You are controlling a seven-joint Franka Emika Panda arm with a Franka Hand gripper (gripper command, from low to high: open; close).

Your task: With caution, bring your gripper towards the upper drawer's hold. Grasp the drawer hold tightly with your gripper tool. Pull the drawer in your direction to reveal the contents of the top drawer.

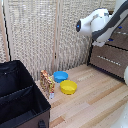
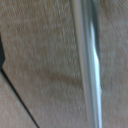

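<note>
One step, the approach, is judged nearly done: the drawer hold [image 2: 89,65] is seen close up on the top drawer [image 1: 116,37] at two o'clock, claw open, closing required next.

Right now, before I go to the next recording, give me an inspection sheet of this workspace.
Surface: light wooden floor, bare in front of the drawers.
Job's things: dark brown top drawer at the exterior view's right, mostly behind the arm; drawer hold fills the wrist view as a silvery bar, very close.
Clutter: black fabric box, blue bowl, yellow bowl, small patterned item beside them.
End effector: hidden behind the white arm in the exterior view; open.
Cables: nothing seen.
Surroundings: beige woven screen behind.
</note>
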